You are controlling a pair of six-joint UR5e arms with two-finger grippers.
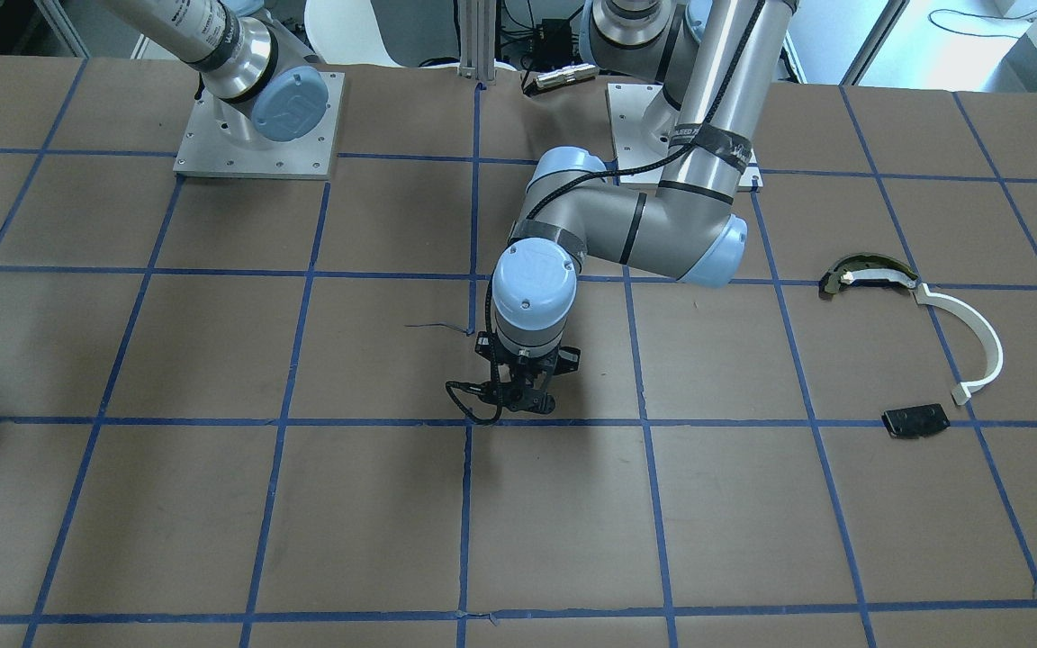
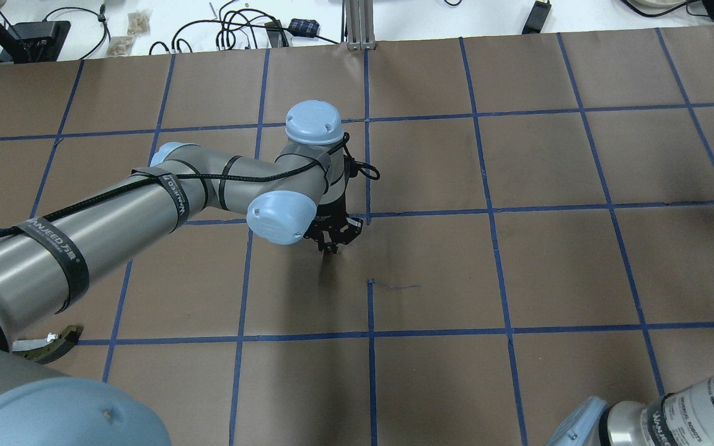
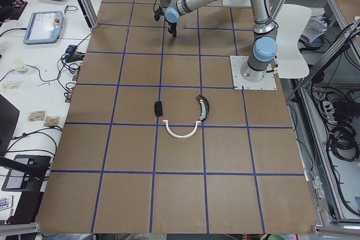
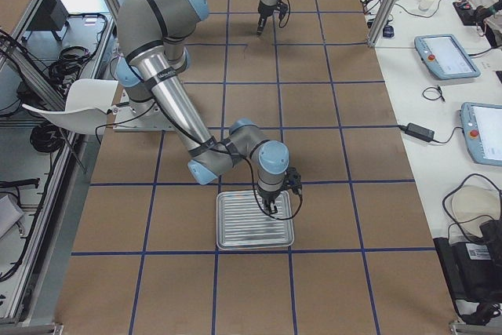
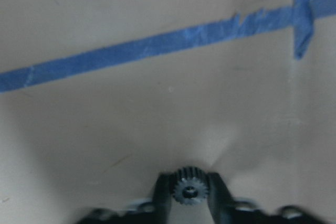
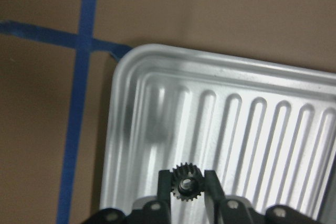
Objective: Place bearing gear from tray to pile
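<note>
My left gripper (image 5: 189,182) is shut on a small dark bearing gear (image 5: 189,191) and holds it above the brown table near a blue tape line; it is mid-table in the front view (image 1: 518,400). My right gripper (image 6: 188,179) is shut on a second dark gear (image 6: 187,185) just above the ribbed silver tray (image 6: 157,56), over its left part. The pile lies apart from both: a white arc strip (image 1: 978,333), a dark-and-yellowish curved piece (image 1: 865,273) and a flat black block (image 1: 915,420).
The tray (image 4: 235,233) sits on the table's right-hand end with no other parts visible in it. Blue tape lines grid the brown table. Both arm bases (image 1: 257,126) stand on plates at the robot's edge. Tablets and cables lie on the side bench (image 4: 447,56).
</note>
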